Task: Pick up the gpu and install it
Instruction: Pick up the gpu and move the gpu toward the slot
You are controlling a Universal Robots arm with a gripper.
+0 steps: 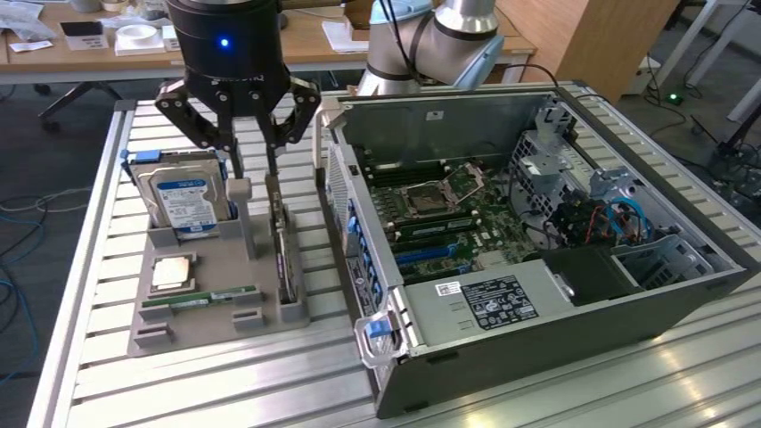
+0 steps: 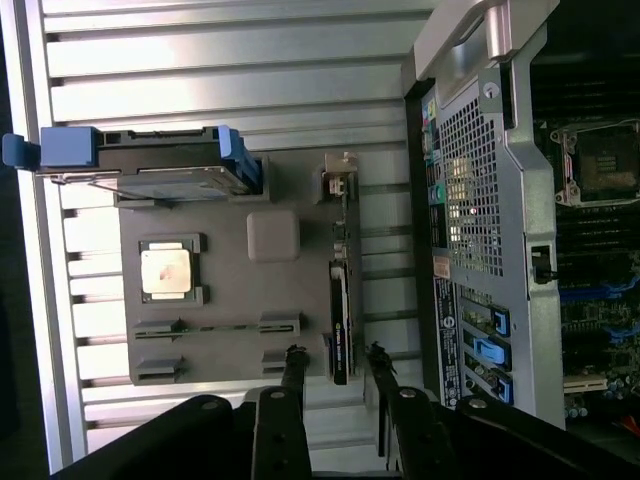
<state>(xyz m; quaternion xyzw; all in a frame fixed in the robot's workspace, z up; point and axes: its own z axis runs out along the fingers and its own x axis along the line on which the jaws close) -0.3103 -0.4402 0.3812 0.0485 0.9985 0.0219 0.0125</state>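
The gripper hung above the far end of a grey holder tray on the slatted metal bench. Its two fingers stood apart with a clear gap between them and clamped on nothing. In the wrist view they straddled one end of the gpu, one finger on each side of the card, and neither appeared to touch it.

The gpu stood on its long edge in a slot along the side of the tray nearest the computer case. It was a thin dark card running the length of the tray.

On the same tray, a silver hard drive with a blue-white label stood upright in a blue bracket at the far end. A square processor chip lay flat near the middle, and a narrow green memory stick sat just beside it.

The case lay open on the bench to the exterior view's right of the tray, its motherboard exposed.
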